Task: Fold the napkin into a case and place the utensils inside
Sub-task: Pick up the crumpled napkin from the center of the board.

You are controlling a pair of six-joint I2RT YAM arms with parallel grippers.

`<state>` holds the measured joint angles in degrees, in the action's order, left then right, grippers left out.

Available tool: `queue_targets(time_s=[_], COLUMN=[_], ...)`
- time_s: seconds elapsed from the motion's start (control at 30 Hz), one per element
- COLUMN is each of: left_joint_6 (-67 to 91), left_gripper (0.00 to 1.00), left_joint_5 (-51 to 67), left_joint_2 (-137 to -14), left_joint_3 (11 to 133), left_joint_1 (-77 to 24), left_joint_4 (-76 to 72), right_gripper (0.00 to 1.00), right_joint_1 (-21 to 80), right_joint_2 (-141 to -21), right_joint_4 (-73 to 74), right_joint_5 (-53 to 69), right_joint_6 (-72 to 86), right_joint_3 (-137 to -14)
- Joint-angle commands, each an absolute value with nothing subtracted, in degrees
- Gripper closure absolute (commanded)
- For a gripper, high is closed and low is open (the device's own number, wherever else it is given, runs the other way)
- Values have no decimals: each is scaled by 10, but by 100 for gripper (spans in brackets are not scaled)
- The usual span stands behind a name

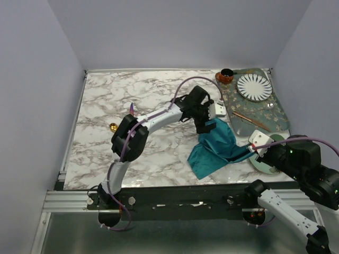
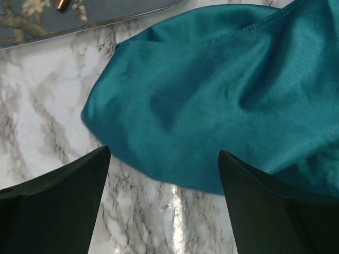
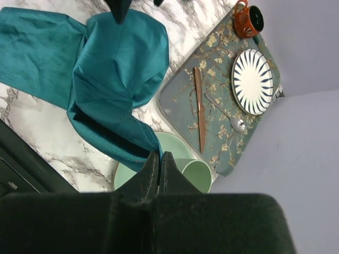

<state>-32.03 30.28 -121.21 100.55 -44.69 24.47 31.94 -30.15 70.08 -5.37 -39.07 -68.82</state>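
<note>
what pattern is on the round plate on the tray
The plate is white with dark stripes radiating from its centre; the right wrist view shows it best.

The napkin point(image 1: 217, 145) is a plain, glossy teal on a worktop point(image 1: 137, 95) of white marble with grey-brown veins. At the far right corner, the tray point(image 1: 275, 114) is dusky blue-grey, patterned with cream blossoms on brown branches. Its plate point(image 1: 254, 87) is white with dark navy radial stripes, its cup point(image 1: 226, 76) rust-orange with a black inside, and its knife point(image 1: 251, 120) copper-pink. By the right edge the saucer point(image 1: 259, 165) is pale green. Near the left edge is a gold spoon point(image 1: 113, 127).
</note>
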Motion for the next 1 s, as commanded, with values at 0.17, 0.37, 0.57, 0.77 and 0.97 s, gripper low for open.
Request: queue_targets(time_s=[0.17, 0.37, 0.57, 0.77, 0.97], left_joint_6=[-349, -336, -274, -332, -386], left_gripper=[14, 77, 100, 100, 40], left_joint_5=[112, 87, 129, 187, 269], left_joint_2=[-1344, -1282, -1073, -884, -700], left_joint_3=[1105, 1022, 818, 626, 520], left_joint_1=[-519, -502, -416, -409, -361], left_joint_4=[337, 381, 360, 435, 483], right_gripper=[99, 99, 99, 99, 99], right_joint_1=[323, 323, 323, 323, 323], right_joint_2=[-316, -321, -383, -481, -513], right_joint_4=[722, 697, 657, 557, 534], right_joint_5=[-74, -76, -39, -28, -25], right_joint_6=[-384, -377, -360, -383, -403], right_joint_3=[-700, -667, -628, -593, -586])
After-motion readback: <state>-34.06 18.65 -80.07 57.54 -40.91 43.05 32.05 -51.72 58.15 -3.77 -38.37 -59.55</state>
